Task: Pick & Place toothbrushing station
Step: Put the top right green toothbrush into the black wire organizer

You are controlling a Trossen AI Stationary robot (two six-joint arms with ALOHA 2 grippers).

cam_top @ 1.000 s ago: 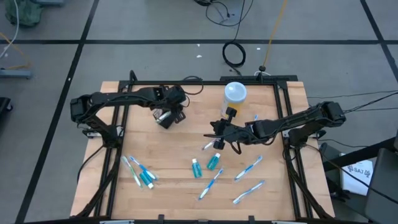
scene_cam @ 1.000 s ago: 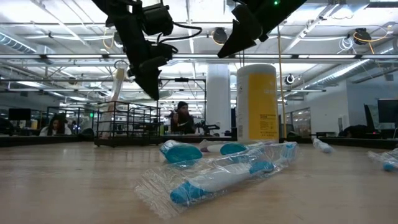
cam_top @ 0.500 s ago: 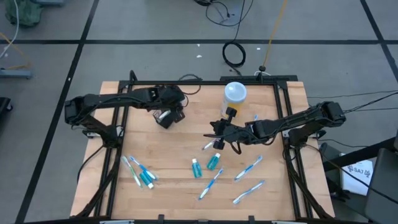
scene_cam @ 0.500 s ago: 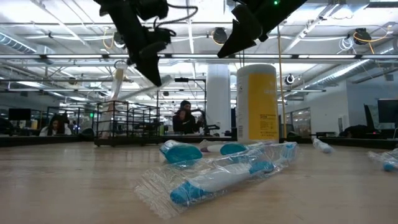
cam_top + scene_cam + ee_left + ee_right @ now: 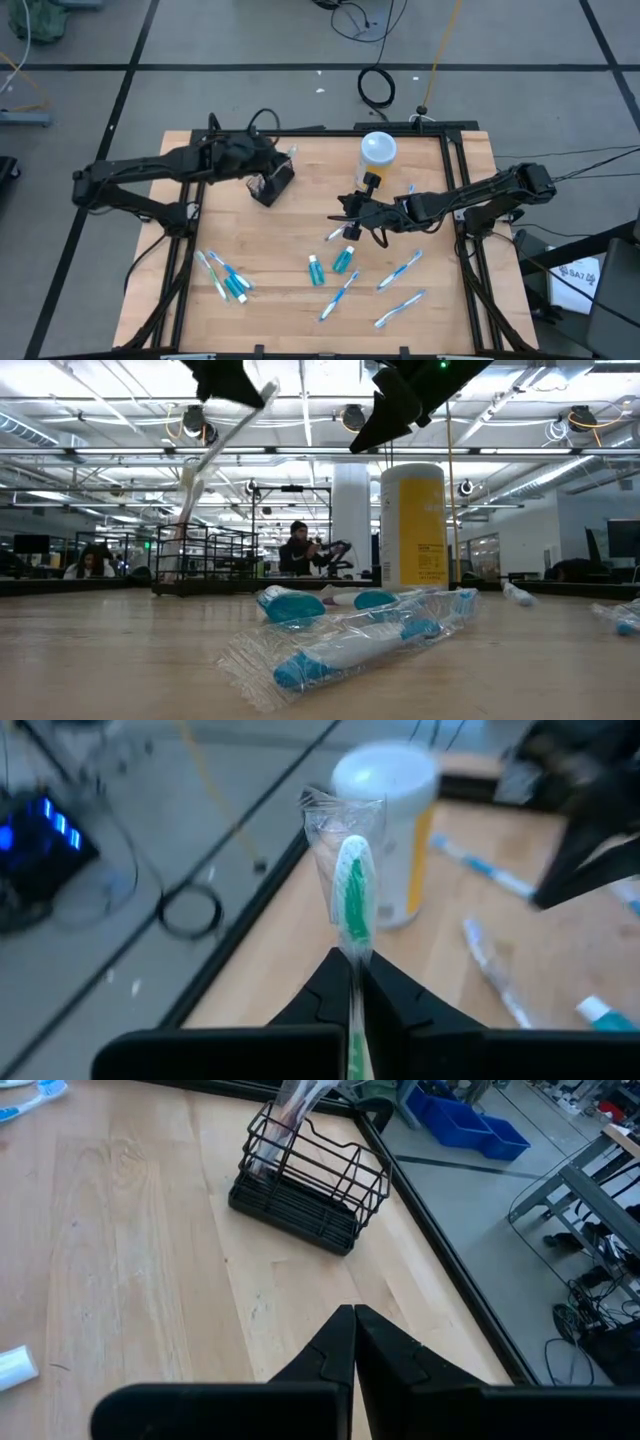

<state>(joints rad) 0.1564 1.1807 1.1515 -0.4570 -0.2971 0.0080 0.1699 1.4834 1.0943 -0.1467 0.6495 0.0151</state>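
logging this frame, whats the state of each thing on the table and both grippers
left gripper: shut on a wrapped toothbrush, beside the basket
right gripper: shut, empty, over mid-table
black wire basket: upright, a wrapped item standing in it
yellow canister: upright, white lid on
loose toothbrushes: lying flat, wrapped
teal tubes: lying flat, capped

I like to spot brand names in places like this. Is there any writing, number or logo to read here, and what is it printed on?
"SAT": partly legible dark print on a white label on the floor right of the table; the rest is too small to read.
Yellow canister: dark print on its label, too blurred to read.
Toothbrushes and tubes: no readable text.
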